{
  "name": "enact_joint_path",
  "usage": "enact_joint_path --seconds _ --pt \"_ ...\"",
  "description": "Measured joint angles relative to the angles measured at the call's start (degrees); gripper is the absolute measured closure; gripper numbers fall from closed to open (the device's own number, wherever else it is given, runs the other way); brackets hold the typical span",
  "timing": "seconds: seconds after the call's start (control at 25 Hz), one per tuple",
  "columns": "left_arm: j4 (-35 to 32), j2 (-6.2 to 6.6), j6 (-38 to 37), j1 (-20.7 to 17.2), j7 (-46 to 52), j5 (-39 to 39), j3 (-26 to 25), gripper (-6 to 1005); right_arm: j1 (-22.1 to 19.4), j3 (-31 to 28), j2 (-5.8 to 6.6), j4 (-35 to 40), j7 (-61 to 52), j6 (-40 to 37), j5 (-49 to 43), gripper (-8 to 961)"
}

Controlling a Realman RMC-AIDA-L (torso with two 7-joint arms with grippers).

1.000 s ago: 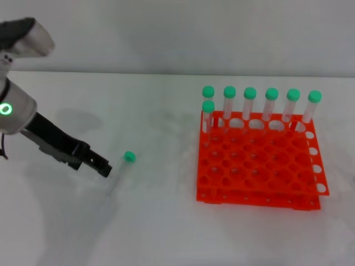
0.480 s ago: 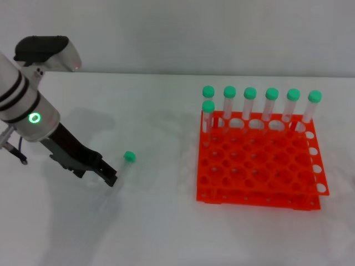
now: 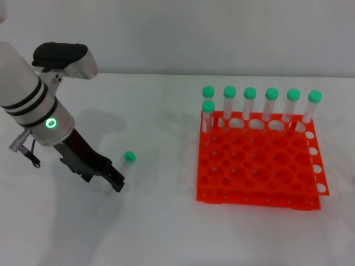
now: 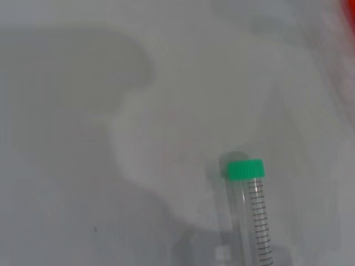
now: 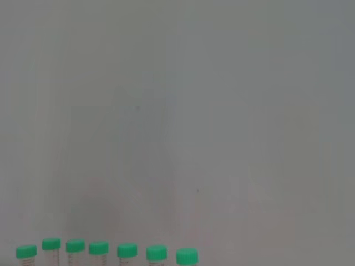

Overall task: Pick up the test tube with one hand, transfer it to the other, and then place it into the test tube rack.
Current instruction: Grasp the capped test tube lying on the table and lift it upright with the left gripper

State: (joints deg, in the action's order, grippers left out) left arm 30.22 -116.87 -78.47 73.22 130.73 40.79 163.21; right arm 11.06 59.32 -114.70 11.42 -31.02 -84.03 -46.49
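Observation:
The test tube lies on the white table left of the rack, its green cap pointing away from me and its clear body running toward my left gripper. That black gripper hangs low over the tube's bottom end, slanting down from the silver-white arm. In the left wrist view the tube shows close up, with its cap and scale marks. The orange test tube rack stands at the right. My right gripper is out of view.
Several green-capped tubes stand upright in the rack's back row and far left corner; their caps also show in the right wrist view. Bare white table lies between the lying tube and the rack.
My left arm has moved down, bringing the gripper lower along the tube's bottom end. The tube and the rack have not moved.

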Motion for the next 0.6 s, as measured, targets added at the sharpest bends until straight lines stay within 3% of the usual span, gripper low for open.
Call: enact_joint_path --seconds 0.12,0.44,0.6 --pt "-0.6 -0.06 0.3 0.3 0.7 1.0 0.0 111 0.0 0.0 0.0 0.0 0.0 0.0 0.0 156" --pt "-2.7 -0.15 1.0 0.6 1.5 2.7 0.0 259 0.0 0.0 0.0 0.0 -0.3 0.0 0.0 156" --pt "-3.0 -0.5 1.9 0.6 2.1 4.0 0.0 392 0.0 0.0 0.0 0.0 -0.4 -0.1 0.0 156"
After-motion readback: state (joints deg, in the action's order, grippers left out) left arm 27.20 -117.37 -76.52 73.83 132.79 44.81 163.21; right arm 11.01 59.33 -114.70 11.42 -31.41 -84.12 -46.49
